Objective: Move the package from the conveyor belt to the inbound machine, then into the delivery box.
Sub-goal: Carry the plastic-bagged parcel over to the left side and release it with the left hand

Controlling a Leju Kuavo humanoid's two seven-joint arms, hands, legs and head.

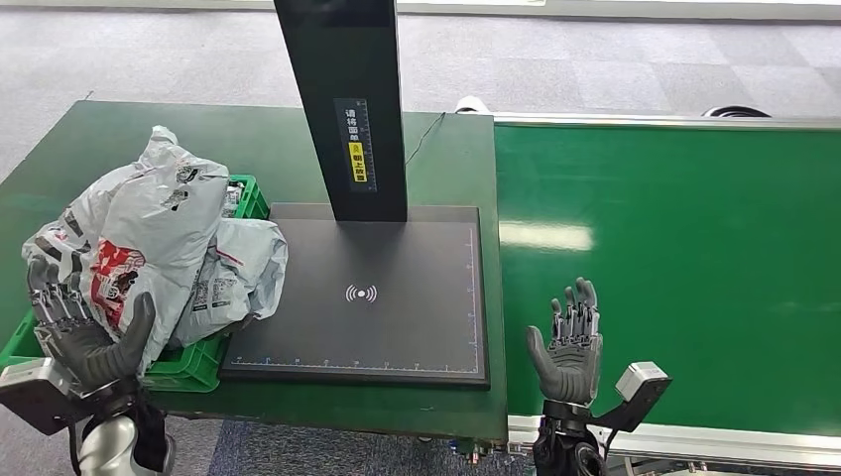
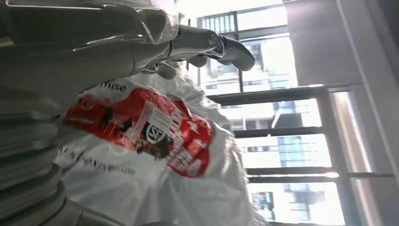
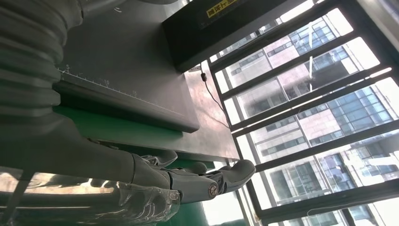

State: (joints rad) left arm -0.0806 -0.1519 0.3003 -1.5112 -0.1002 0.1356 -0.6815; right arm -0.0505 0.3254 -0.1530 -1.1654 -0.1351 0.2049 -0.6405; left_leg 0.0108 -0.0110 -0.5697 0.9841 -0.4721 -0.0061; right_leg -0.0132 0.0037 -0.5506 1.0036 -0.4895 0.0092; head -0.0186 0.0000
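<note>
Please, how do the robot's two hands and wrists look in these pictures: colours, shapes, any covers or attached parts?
Both hands are grey with darker fingers and a thick grey thumb. The right hand sits on a black wrist that carries a small silver box on a dark bracket. The left hand joins a silver arm. In the wrist views, a grey ribbed cover and clear plastic wrap lie behind each hand.

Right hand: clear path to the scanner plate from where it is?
Probably yes. The right hand is open over the belt, just beside the scanner plate, with nothing between them. The plate's near half is bare; only the post stands at its far edge.
</note>
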